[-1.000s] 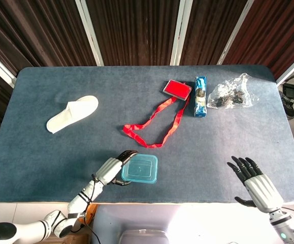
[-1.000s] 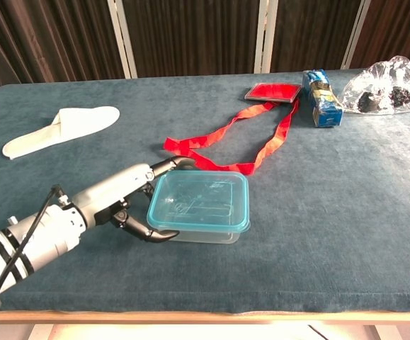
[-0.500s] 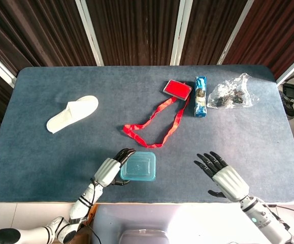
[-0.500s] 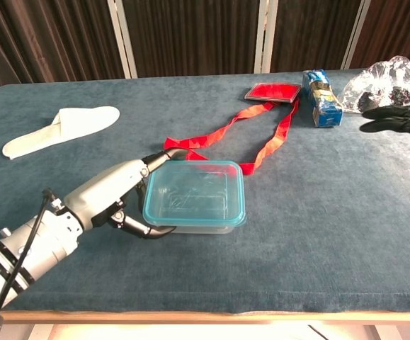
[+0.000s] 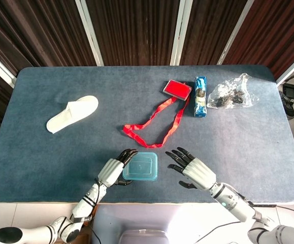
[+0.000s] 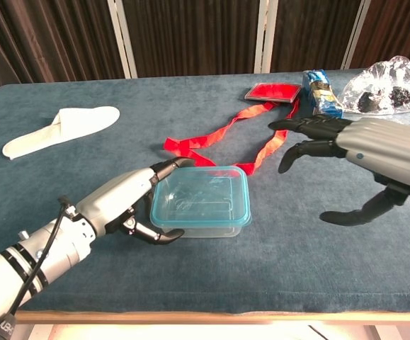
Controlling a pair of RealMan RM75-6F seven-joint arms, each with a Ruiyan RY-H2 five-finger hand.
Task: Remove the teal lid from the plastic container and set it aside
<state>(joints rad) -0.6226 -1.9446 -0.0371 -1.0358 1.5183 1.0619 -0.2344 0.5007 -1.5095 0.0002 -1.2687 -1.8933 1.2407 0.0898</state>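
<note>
A clear plastic container (image 5: pixel 140 166) (image 6: pixel 201 225) with a teal lid (image 6: pixel 200 197) sits near the table's front edge, lid on. My left hand (image 5: pixel 114 171) (image 6: pixel 125 203) grips its left side, with fingers (image 6: pixel 168 167) along the far left corner and the thumb curled at the near left corner. My right hand (image 5: pixel 194 171) (image 6: pixel 364 150) hovers open just right of the container, fingers (image 6: pixel 300 126) spread and pointing left, not touching it.
A red ribbon (image 5: pixel 157 124) (image 6: pixel 227 136) loops just behind the container. Further back lie a red pouch (image 5: pixel 177 88) (image 6: pixel 273 91), a blue packet (image 5: pixel 201 96) (image 6: pixel 321 88) and a clear bag (image 5: pixel 230 94) (image 6: pixel 385 83). A white slipper (image 5: pixel 71 113) (image 6: pixel 59 129) rests at the left.
My right hand has swept left from the table's right front to just beside the container. The left hand has kept its hold, and the container shifted slightly.
</note>
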